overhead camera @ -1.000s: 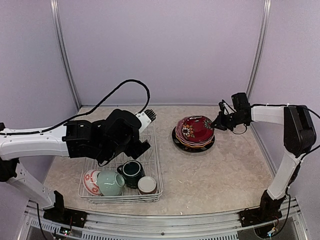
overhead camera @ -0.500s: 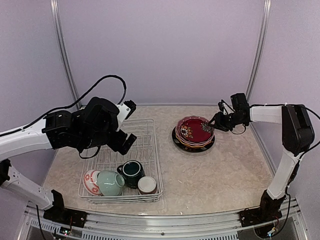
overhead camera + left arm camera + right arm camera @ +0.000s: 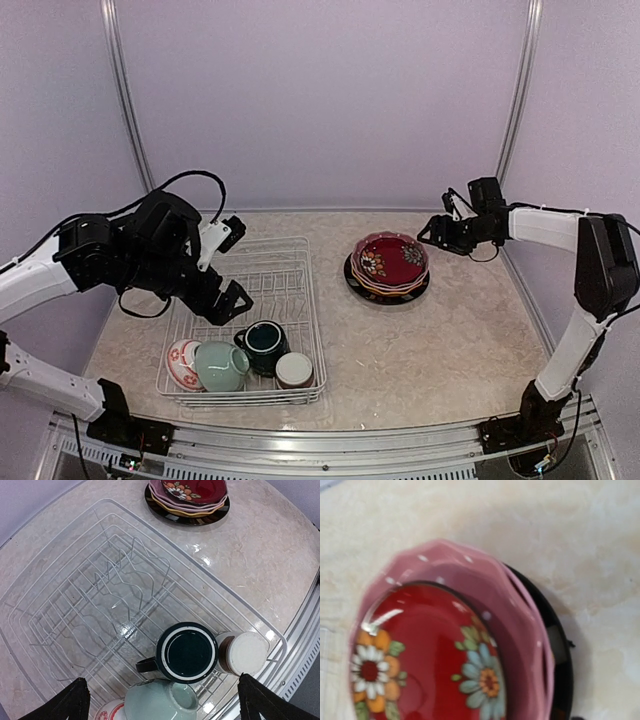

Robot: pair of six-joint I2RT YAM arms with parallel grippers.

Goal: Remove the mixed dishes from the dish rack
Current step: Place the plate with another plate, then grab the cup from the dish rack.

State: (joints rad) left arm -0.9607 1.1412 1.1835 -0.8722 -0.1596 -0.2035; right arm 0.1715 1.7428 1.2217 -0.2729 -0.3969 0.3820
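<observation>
Dish rack: white wire grid, standing on the left half of the surface, its upright dividers bare. Contents, all crowded at the near end: teal cup, upside down, handle to my left; brown-white cup, just beside it in the near right corner; pale-green cup, lying on its side against the teal one; red-patterned white bowl, propped on edge in the near left corner. Unloaded lot, on the surface to the right of the rack and well apart from it: black plate at the bottom, a yellow edge above it, pink dotted plate next, dark red floral bowl nested on top. Left tool: hanging above the middle of the rack, fingers spread wide, holding nothing. Right tool: at the far right side of the stack, near the bowl's rim; I cannot tell how far apart its jaws stand.
</observation>
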